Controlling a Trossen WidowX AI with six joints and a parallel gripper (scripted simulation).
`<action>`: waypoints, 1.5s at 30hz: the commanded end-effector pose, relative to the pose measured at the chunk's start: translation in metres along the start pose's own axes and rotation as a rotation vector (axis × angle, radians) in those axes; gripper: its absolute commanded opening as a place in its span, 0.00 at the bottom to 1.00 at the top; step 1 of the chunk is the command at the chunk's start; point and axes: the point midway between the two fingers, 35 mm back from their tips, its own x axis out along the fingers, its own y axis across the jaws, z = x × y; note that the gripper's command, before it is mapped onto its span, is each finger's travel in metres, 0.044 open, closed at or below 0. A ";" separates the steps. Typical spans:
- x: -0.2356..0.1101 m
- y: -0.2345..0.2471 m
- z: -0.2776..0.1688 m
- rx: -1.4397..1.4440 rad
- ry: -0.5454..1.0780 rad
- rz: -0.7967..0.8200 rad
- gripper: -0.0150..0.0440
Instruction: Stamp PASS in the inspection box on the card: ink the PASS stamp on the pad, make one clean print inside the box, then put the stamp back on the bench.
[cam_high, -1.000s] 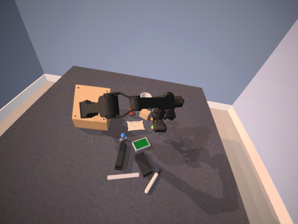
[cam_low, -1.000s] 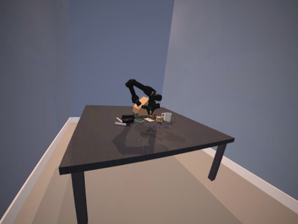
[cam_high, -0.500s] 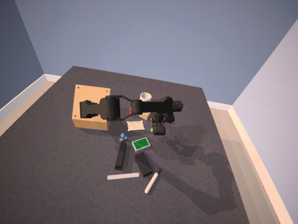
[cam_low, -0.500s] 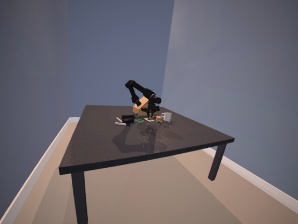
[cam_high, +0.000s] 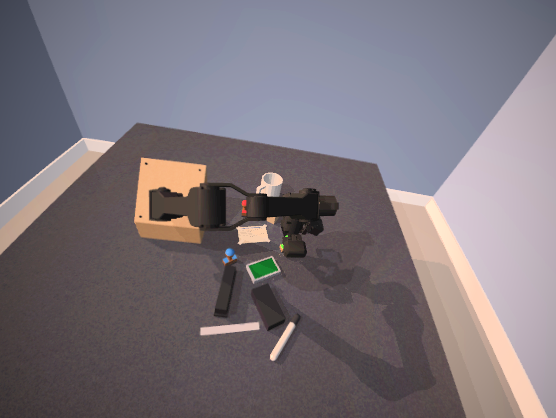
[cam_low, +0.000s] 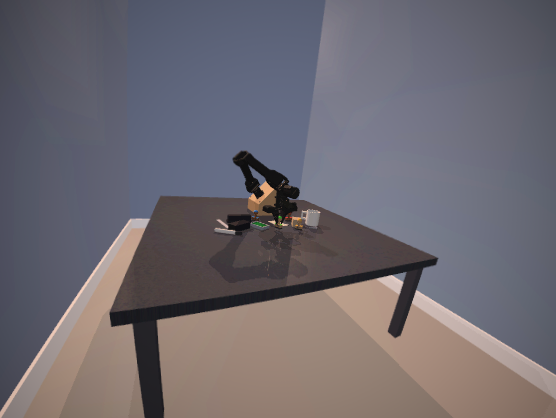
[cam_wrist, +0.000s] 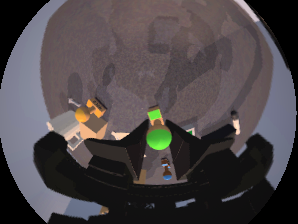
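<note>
The gripper (cam_high: 290, 248) was clamped on the green-knobbed PASS stamp (cam_wrist: 158, 137), carried just beside the card (cam_high: 253, 234) and near the green ink pad (cam_high: 263, 269). It looked like the step of putting the stamp back; next it needed to set it down on the bench and let go.

The arm (cam_high: 235, 205) is matte black throughout, built of blocky links joined by thick cylindrical housings. Two thin black rods run alongside one link, leaving open gaps on either side. Its black base is bolted onto a tan wooden block (cam_high: 170, 175) with dark screw holes at the corners. The gripper (cam_high: 292, 247) is a squat black unit with dark, angular fingers.
</note>
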 end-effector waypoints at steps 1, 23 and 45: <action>0.007 0.000 -0.002 -0.008 0.004 -0.005 0.25; -0.048 0.003 0.005 -0.005 0.002 0.005 0.70; -0.108 0.003 -0.001 -0.009 0.005 0.000 0.70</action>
